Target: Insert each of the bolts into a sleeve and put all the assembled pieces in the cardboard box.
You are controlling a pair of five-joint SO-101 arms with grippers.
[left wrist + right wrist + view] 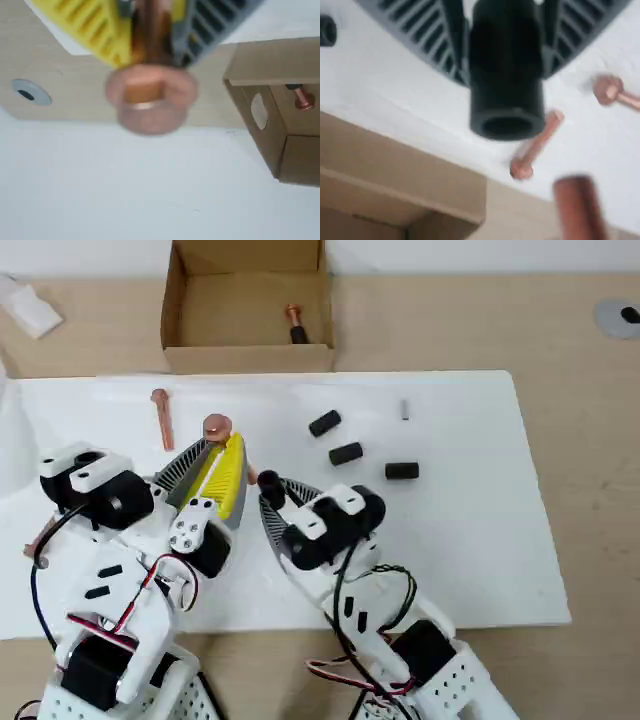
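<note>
- One bolt-in-sleeve piece (pixel 295 325) lies in the box (pixel 178 310) at the far side, so that one looks done.
- The left jaws are clenched on a bolt (pixel 217 426). The right jaws grasp a sleeve (pixel 268 483) just to its right, and the two are not yet joined.
- Three loose sleeves (pixel 345 453) right of centre and a spare bolt (pixel 162 418) at far left wait on the worktop (pixel 480 540).
- The held bolt's long axis runs near to far along the jaws, head toward the box. The sleeve's bore points far-left.

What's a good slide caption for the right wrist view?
Right gripper holding a black sleeve over the white board, with a loose copper bolt lying just beyond.
</note>
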